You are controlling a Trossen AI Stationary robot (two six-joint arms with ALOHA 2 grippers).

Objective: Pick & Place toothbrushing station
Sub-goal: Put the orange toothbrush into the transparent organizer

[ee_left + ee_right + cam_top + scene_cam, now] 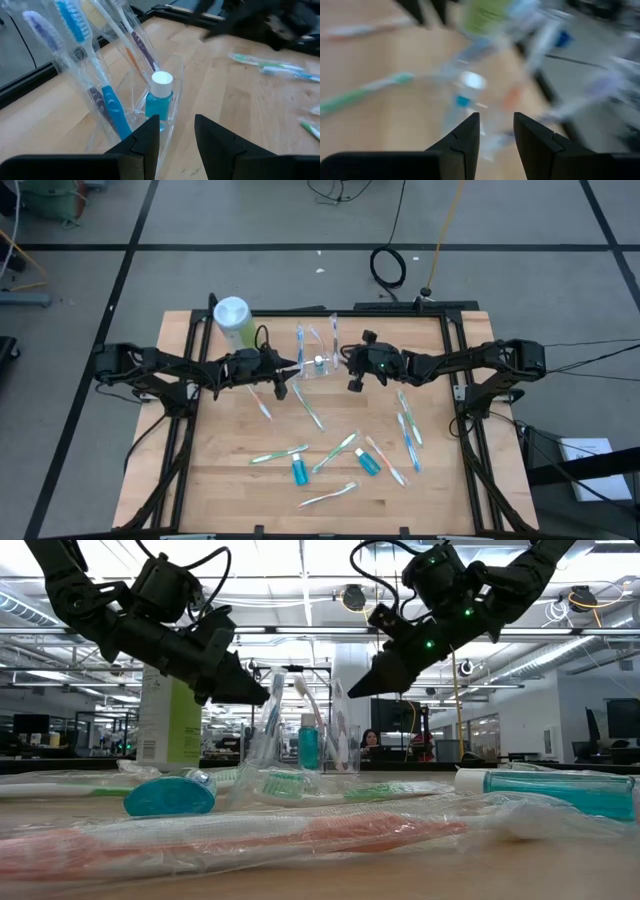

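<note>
The toothbrushing station, a small clear holder (318, 352), stands upright on its base at the table's far middle. It holds wrapped toothbrushes (75, 30) and a blue white-capped tube (160, 100). It also shows in the low view (338, 735). My left gripper (284, 370) is open just left of the holder, above the table, and its fingers stop just short of and above the holder's near clear wall (175, 112). My right gripper (351, 368) is open just right of the holder, also above the table (362, 690). In the right wrist view the holder (466, 92) is blurred. My left gripper is a little higher than the holder and comes at it from the table's left. Its open fingers (145, 140) stand by the holder's near wall, but they do not touch it.
A green canister with a white lid (232, 322) stands left of the holder, behind my left gripper. Several wrapped toothbrushes (338, 452) and two blue tubes (298, 470) (366, 462) lie scattered over the table's near half, and some more toothbrushes (408, 430) lie to the right.
</note>
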